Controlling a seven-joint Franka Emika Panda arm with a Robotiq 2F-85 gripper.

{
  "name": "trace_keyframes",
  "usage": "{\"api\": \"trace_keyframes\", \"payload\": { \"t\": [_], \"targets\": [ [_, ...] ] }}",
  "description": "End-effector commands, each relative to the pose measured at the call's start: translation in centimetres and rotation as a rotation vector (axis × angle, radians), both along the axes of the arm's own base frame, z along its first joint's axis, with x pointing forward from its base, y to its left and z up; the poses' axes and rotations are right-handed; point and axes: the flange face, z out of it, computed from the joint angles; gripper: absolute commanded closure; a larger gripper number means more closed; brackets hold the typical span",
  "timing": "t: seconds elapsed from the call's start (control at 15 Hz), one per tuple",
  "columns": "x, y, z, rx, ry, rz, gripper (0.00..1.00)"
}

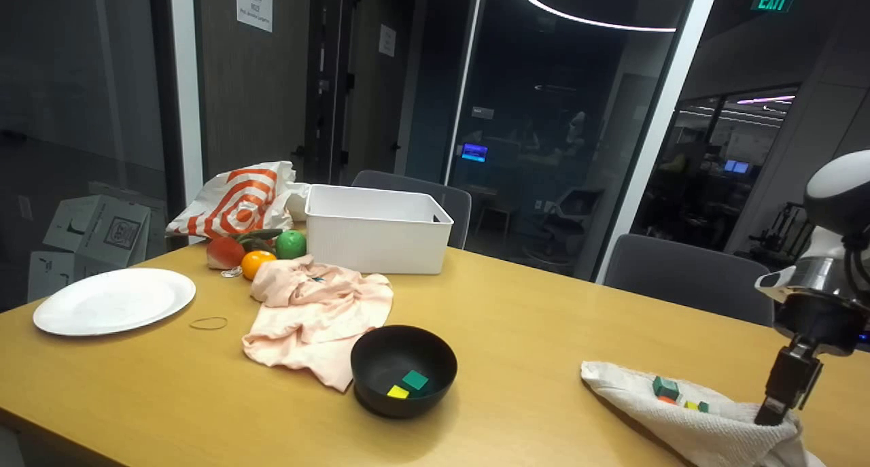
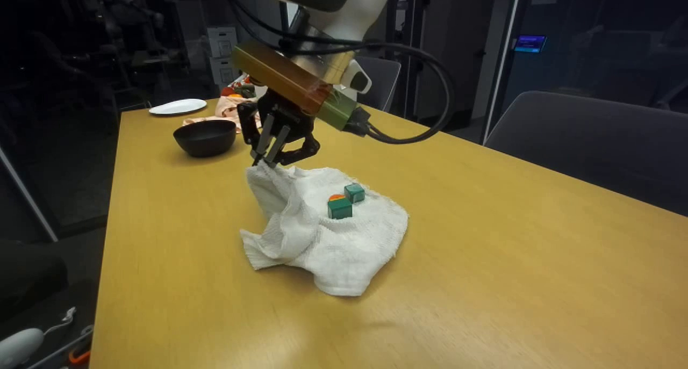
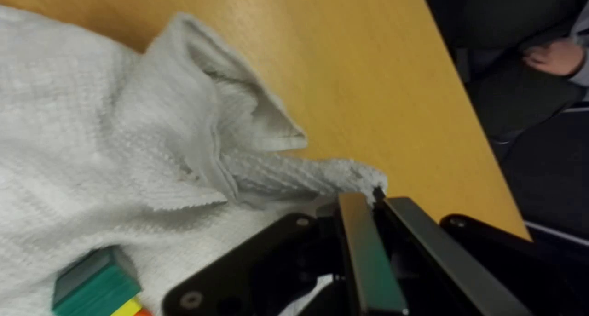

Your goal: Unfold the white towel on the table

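Note:
The white towel (image 2: 355,253) lies rumpled on the wooden table (image 2: 510,283), with a raised fold along one side and a loose corner sticking out. My gripper (image 2: 266,162) is shut on the towel's edge and holds that part lifted off the tabletop. Seen from the wrist, a pinched bit of cloth shows right at the fingertips of the gripper (image 3: 373,198). Green blocks (image 2: 339,209) rest on the spread part of the towel, along with small orange and yellow pieces. In an exterior view the fold of the towel (image 1: 714,429) partly covers these pieces.
A black bowl (image 1: 408,407) with a green and a yellow piece inside stands farther along the table. Beyond it are a pinkish cloth (image 1: 326,317), a white bin (image 1: 374,243), a white plate (image 1: 115,302) and a patterned bag (image 1: 238,202). A person's hand (image 3: 554,56) shows past the table edge.

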Motion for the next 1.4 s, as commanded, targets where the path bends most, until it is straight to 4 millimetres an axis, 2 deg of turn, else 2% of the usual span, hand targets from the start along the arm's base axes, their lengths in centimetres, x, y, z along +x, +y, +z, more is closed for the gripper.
{"api": "trace_keyframes", "payload": {
  "t": [0.0, 0.47, 0.53, 0.6, 0.67, 0.87, 1.2, 1.33],
  "targets": [
    [-0.1, 1.7, -2.1, 0.138, 0.130, 0.072, 0.92],
    [-1.2, 5.8, -6.3, 0.382, 0.421, 0.134, 0.92],
    [-1.4, 6.2, -6.5, 0.384, 0.434, 0.112, 0.67],
    [-1.2, 6.4, -6.7, 0.368, 0.417, 0.074, 0.67],
    [-0.8, 6.2, -6.7, 0.333, 0.348, 0.038, 0.61],
    [0.7, 5.1, -6.2, 0.253, 0.203, -0.042, 0.39],
    [2.9, 3.4, -4.2, 0.070, -0.006, -0.114, 0.02],
    [3.4, 3.0, -4.2, -0.028, -0.054, -0.131, 0.00]
  ]
}}
